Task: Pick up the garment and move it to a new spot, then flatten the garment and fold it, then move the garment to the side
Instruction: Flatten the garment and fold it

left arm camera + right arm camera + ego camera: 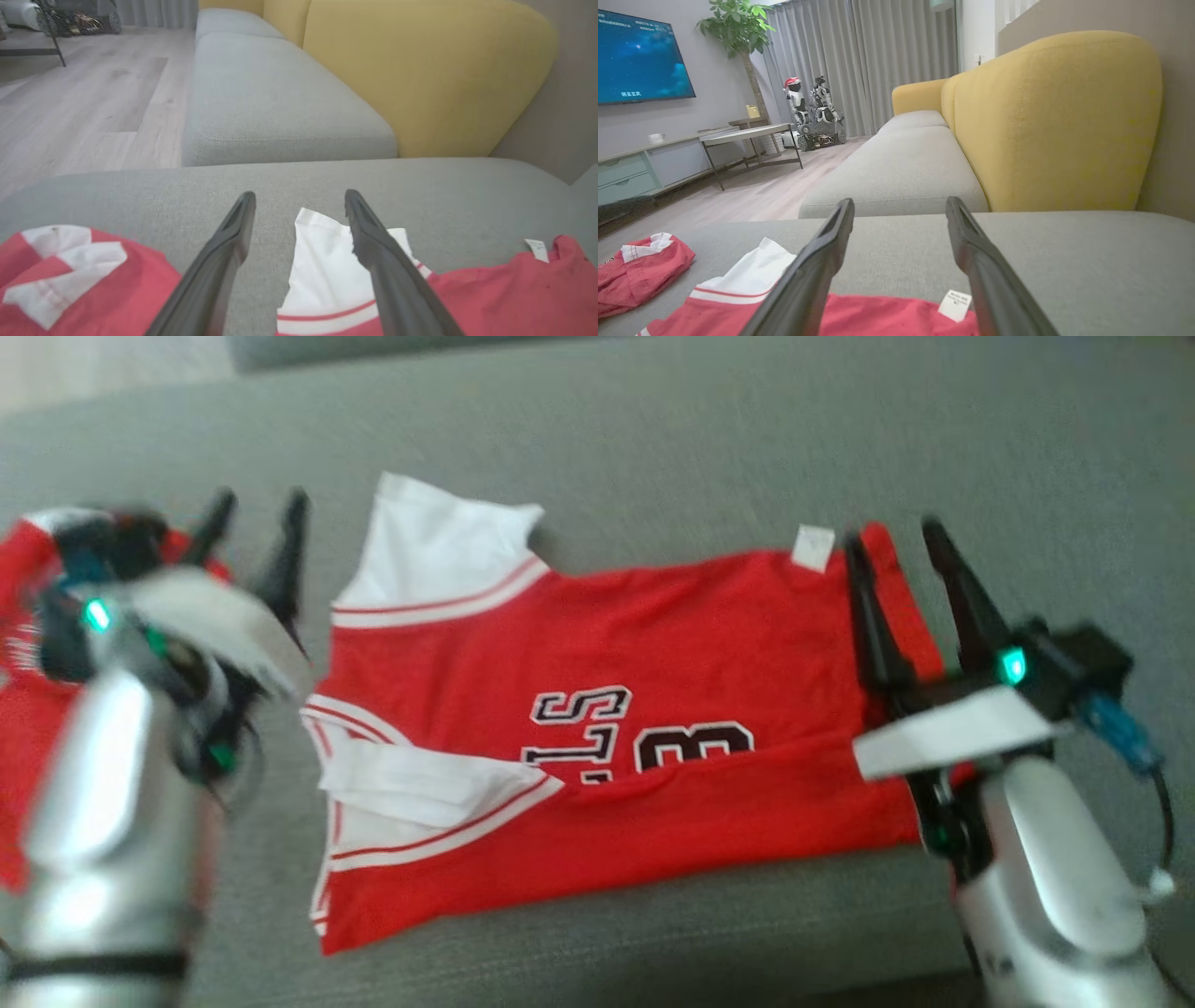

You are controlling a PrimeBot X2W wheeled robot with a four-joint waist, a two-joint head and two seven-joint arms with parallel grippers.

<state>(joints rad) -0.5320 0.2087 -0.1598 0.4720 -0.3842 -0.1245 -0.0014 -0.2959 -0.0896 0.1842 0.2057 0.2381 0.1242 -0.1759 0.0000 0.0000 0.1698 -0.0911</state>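
Note:
The garment (653,644), a red jersey with white sleeves and black lettering, lies spread on the grey sofa seat (653,439). Its near edge is folded up over the lettering. My left gripper (261,509) hovers open just left of the garment's white sleeve (439,551), holding nothing. In the left wrist view the left gripper (299,198) has that sleeve (322,266) under its right finger. My right gripper (893,537) stands open over the garment's right end, beside the white label (812,546). From the right wrist, the right gripper (900,205) is above the red cloth (882,317) and label (955,304).
A second crumpled red and white garment (14,709) lies at the far left (70,275) (640,270). Yellow backrests (1055,121) rise behind the grey seats. Wooden floor (84,102), a low table (747,135), a TV (640,60) and a plant (738,28) lie beyond.

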